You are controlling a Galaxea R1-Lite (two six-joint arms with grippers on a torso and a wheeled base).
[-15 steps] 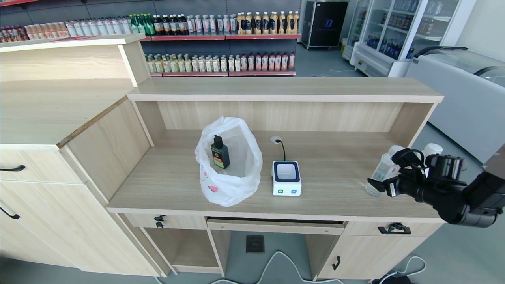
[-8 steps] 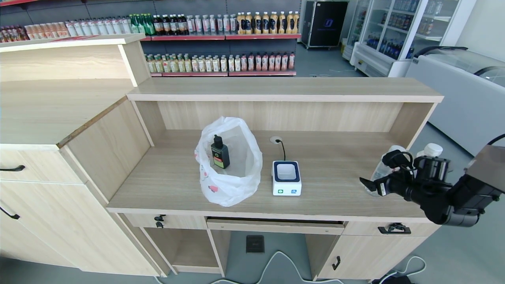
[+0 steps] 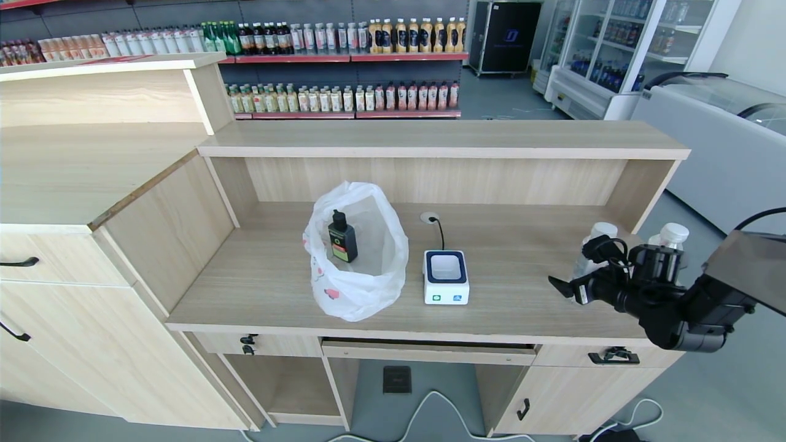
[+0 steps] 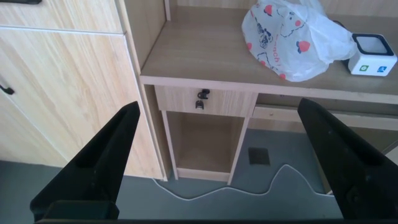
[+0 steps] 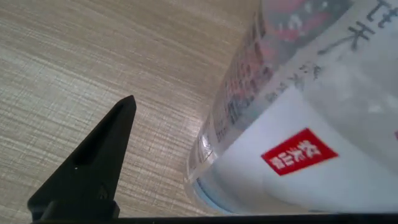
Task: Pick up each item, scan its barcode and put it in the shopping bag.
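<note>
A clear water bottle with a white cap is at the right end of the wooden counter, and my right gripper is open around it. Up close, the bottle's white label sits beside one dark fingertip, just over the counter top. A second capped bottle stands behind the arm. The white shopping bag stands open at centre left with a dark bottle inside. The white scanner sits just right of the bag. My left gripper hangs open above counter height, facing the bag.
A raised shelf and back wall enclose the counter's far side. A taller cabinet rises on the left. The scanner's black cable runs to a hole behind it. Drawers with dark handles sit under the counter, and a cable lies on the floor.
My right gripper has moved left along the counter's right end around the clear bottle, which now stands more upright. The bag, scanner and dark bottle have not moved.
</note>
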